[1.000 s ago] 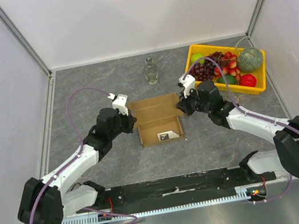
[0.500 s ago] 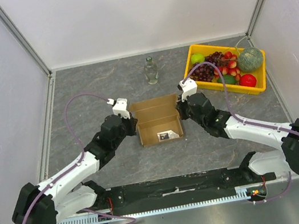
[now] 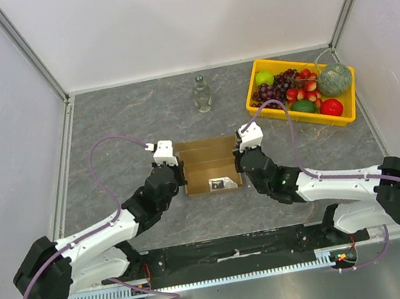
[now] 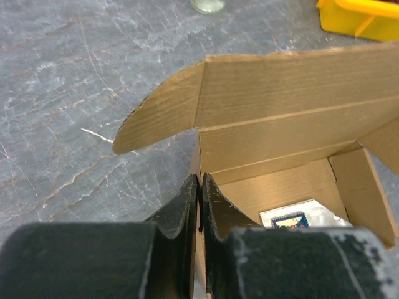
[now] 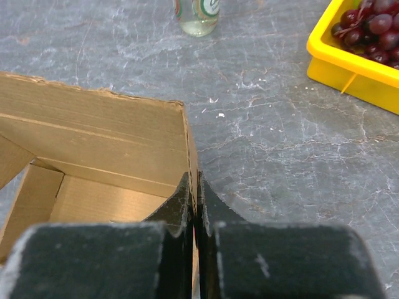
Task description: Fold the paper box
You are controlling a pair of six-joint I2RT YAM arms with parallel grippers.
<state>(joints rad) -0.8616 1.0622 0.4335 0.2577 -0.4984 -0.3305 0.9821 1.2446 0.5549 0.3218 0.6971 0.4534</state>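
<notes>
The paper box [image 3: 207,165] is a small brown carton standing open in the middle of the table, with a white printed card [image 3: 224,182] lying inside. My left gripper [image 3: 180,174] is shut on the box's left wall; in the left wrist view the fingers [image 4: 200,180] pinch that wall's edge below a curved side flap [image 4: 156,118]. The right wall of the carton is held by my right gripper [image 3: 237,165], which is shut on it, and the cardboard edge [image 5: 194,180] runs between its fingers. The back flap [image 4: 293,81] stands up behind the opening.
A clear glass bottle [image 3: 202,93] stands behind the box. At the back right sits a yellow tray [image 3: 285,58] with grapes, a melon [image 3: 335,79] and a red fruit [image 3: 332,107]. White walls close in the table on three sides.
Both wrists have turned at the box's side walls. The right jaws closed on the right wall. The back flap now looks shorter from above.
</notes>
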